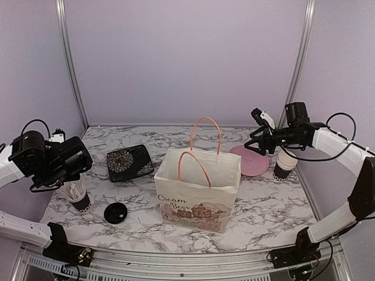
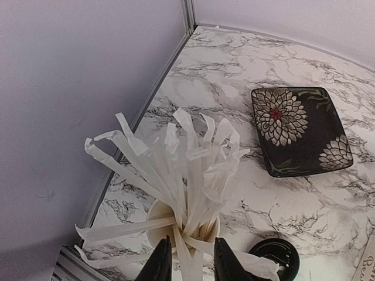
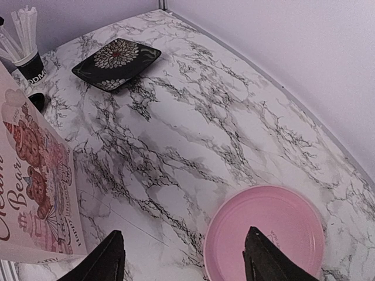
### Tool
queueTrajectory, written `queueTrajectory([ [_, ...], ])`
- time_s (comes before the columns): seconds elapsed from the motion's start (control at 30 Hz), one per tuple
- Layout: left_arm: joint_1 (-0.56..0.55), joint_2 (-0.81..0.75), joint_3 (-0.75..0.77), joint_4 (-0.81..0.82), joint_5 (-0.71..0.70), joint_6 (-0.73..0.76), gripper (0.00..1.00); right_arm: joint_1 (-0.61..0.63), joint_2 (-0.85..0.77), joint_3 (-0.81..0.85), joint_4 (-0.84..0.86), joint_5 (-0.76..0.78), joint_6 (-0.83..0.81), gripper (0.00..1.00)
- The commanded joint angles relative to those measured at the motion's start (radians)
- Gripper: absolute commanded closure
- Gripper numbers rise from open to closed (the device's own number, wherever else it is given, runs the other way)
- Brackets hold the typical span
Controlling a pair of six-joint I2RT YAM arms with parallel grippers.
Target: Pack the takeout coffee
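Note:
Black paper cups [image 1: 285, 164] with white insides stand stacked at the right edge, behind my right arm. One round black lid [image 1: 115, 212] lies at the front left; it also shows in the left wrist view [image 2: 274, 258]. My right gripper [image 1: 254, 143] is partly open and empty, hanging over the near rim of a pink plate [image 3: 266, 234]; its midpoint in the right wrist view [image 3: 181, 257] lies over bare marble. My left gripper [image 2: 188, 266] is narrowly open above the black cup of white straws [image 2: 181, 175], with a straw lying loose between its fingers.
An open white paper bag [image 1: 199, 187] with orange handles stands in the middle. A black flowered square plate [image 1: 129, 162] lies left of it. The pink plate [image 1: 252, 160] lies right of the bag. Walls and metal posts close the back and sides.

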Motion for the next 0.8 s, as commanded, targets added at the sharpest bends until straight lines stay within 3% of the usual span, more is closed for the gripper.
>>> queueTrajectory([
  [0.0,0.013,0.014,-0.030,-0.010,-0.018,0.017,0.78,-0.003,-0.007,0.003,-0.007,-0.018,-0.008,0.33],
  [0.13,0.018,0.013,-0.041,0.003,-0.012,0.025,0.84,-0.004,-0.010,0.003,-0.007,-0.019,-0.007,0.33],
  [0.3,0.020,0.013,-0.015,0.002,-0.012,0.034,1.00,-0.004,-0.013,0.003,-0.007,-0.019,-0.007,0.34],
  [0.77,0.019,0.041,0.235,0.003,0.020,0.141,1.00,-0.003,-0.007,0.002,-0.007,-0.010,-0.008,0.34],
])
